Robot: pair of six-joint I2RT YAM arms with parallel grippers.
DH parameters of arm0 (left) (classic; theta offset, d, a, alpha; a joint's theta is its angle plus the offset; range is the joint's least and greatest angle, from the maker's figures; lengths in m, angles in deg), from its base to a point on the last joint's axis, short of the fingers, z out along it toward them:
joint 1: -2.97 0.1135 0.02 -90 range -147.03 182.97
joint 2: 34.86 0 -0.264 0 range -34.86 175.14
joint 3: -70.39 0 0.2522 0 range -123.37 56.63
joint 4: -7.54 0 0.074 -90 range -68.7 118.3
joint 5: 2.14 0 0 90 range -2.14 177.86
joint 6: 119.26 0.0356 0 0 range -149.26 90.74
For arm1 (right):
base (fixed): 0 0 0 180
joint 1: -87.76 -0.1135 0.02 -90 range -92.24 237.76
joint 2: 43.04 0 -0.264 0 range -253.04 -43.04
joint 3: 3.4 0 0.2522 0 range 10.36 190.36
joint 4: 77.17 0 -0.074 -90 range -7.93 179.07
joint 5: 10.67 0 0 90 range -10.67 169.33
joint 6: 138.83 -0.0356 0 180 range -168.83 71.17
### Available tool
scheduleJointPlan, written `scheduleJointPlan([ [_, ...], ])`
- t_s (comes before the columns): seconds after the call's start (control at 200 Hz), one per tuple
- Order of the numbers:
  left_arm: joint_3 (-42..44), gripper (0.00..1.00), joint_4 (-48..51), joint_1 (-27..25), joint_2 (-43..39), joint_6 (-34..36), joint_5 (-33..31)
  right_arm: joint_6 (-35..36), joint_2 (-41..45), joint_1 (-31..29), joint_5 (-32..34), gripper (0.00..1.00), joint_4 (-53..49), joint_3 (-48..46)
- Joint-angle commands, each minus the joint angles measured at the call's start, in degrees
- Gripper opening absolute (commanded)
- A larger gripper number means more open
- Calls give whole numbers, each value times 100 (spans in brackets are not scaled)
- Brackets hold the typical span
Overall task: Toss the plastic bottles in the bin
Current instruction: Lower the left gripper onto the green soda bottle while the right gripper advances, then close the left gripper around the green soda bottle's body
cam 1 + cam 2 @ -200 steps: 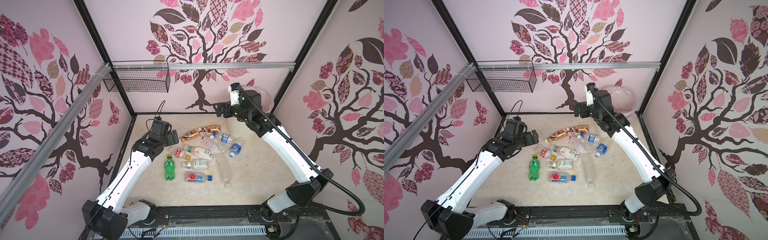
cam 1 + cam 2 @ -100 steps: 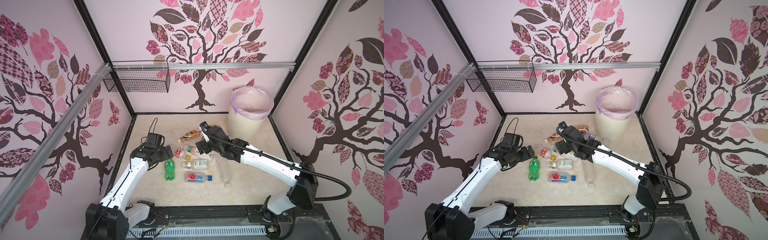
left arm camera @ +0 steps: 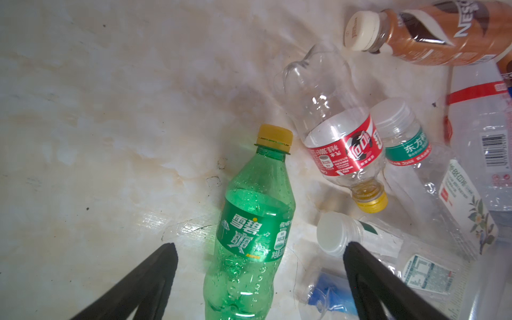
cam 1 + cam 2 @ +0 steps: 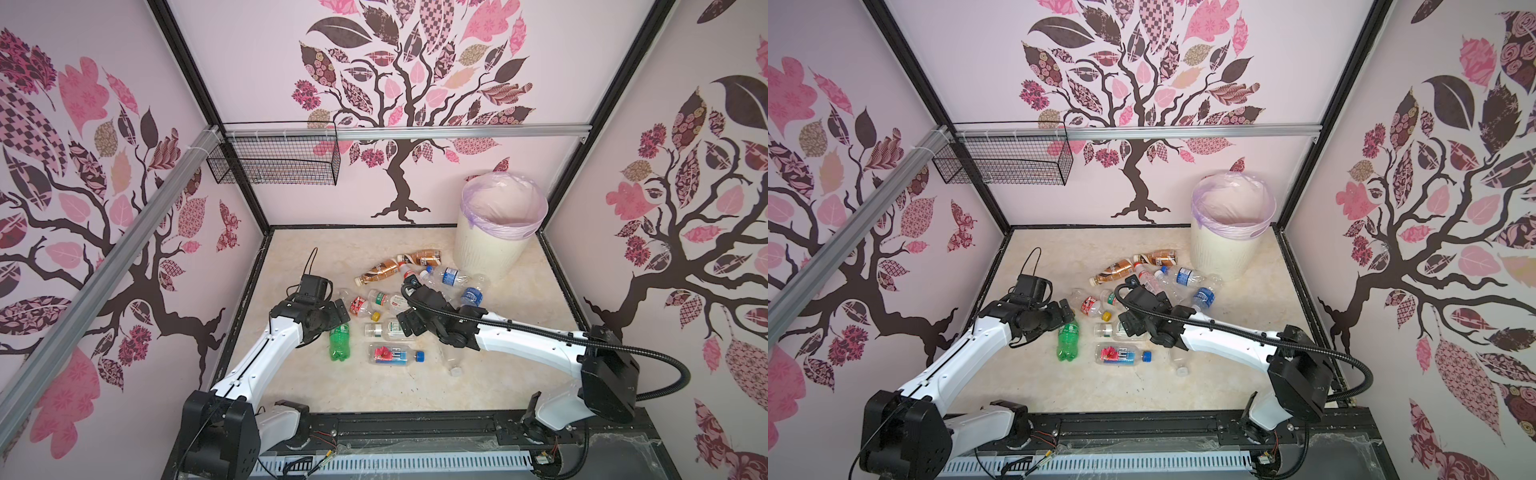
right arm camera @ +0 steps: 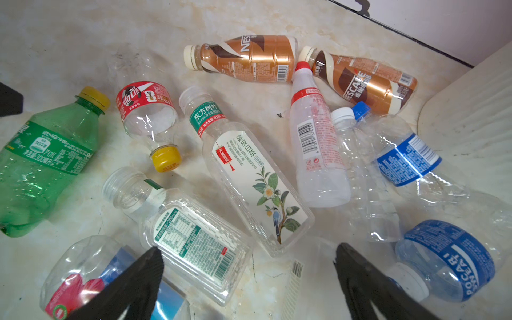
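Left gripper [image 3: 259, 246], jaws wide and empty, hangs low over the green Sprite bottle [image 3: 256, 210], whose base is cut off in the wrist view; right gripper [image 5: 248, 249], equally wide, hangs beside that bottle over the clear square bottle [image 5: 194, 241], bin [image 4: 490, 249] well beyond, both arms outstretched.

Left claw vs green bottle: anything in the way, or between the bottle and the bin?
Nothing between the open left claw and the green bottle; a white-capped clear bottle lies close by one finger. Toward the bin, the other bottles and the right arm lie across the table-level path; over them looks free.
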Motion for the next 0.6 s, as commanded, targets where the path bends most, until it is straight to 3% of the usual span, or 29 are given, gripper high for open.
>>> scheduleJointPlan([
  [0.0,257,98,-258,-59,-2,-235,-47,-203,539,-41,275,99,297,-166],
  [0.595,781,85,-912,-463,481,-310,-271,-406,616,-46,-16,100,355,-521],
])
